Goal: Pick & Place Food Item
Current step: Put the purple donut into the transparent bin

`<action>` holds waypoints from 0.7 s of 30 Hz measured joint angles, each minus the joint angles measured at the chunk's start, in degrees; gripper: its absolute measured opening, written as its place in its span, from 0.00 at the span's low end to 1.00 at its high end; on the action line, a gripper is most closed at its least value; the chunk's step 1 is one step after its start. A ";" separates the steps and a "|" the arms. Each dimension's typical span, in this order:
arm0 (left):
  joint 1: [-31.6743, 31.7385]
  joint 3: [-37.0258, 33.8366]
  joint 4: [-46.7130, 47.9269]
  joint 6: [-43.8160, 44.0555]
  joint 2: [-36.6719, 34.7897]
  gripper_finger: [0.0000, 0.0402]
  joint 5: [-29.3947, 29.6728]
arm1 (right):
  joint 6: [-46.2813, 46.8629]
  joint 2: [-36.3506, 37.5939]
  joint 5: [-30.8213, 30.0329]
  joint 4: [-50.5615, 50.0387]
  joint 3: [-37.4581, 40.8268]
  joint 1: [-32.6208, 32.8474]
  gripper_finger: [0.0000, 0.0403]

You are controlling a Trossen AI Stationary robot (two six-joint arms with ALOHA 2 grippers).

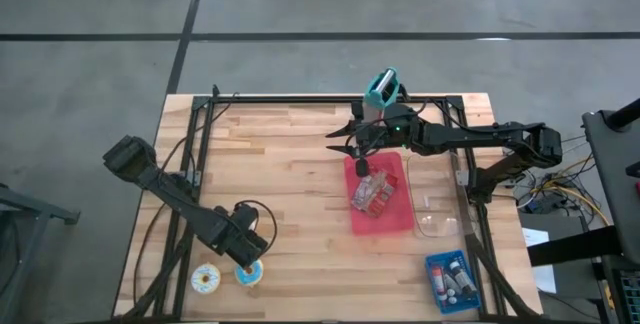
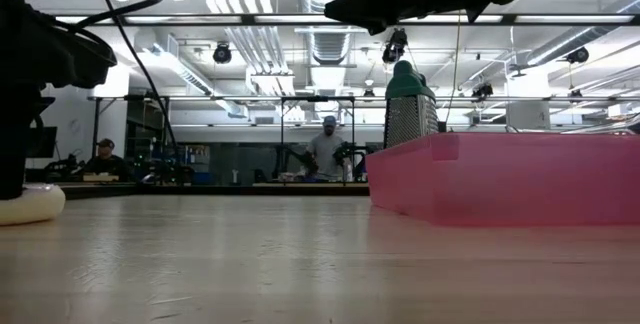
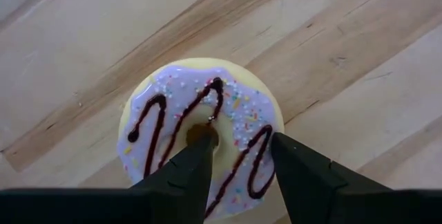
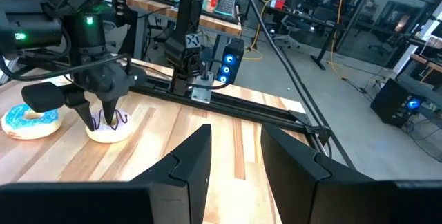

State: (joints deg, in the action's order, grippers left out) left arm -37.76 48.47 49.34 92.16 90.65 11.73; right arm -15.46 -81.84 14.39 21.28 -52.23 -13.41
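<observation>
The left gripper (image 3: 238, 158) is lowered onto the donut (image 3: 200, 131), one finger placed in its hole. The right gripper (image 4: 235, 156) is held open, well apart from the donut.

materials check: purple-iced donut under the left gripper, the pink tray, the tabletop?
Donut: looks like a moulded plastic or foam prop; the lilac icing, dark drizzle and sprinkles look flat and painted on. Can't tell for sure.
Pink tray: apparently matte plastic; even colour, thick straight walls in the low view.
Tabletop: wood, butcher-block style; joined strips with visible grain, smooth and lightly sealed.
</observation>
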 joint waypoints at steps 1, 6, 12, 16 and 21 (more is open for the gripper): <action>0.04 -0.02 -0.02 -0.14 0.00 0.38 0.00 | 0.00 0.00 -0.01 0.00 0.00 0.01 0.30; 0.09 -0.02 -0.45 -0.53 0.00 0.35 0.02 | -0.01 0.00 0.00 0.00 0.00 0.01 0.30; 0.11 -0.02 -0.94 -1.64 0.00 0.24 0.04 | 0.01 0.00 0.00 0.00 0.00 0.02 0.30; 0.47 -0.02 -1.12 -2.40 0.00 0.17 0.03 | 0.02 0.00 0.00 0.00 0.00 0.01 0.30; 0.74 -0.02 -1.31 -3.23 0.00 0.09 0.04 | 0.01 0.00 0.00 0.00 0.00 0.01 0.30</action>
State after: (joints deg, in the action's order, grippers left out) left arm -37.01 48.45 48.04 88.93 90.65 11.77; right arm -15.45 -81.84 14.39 21.28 -52.23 -13.40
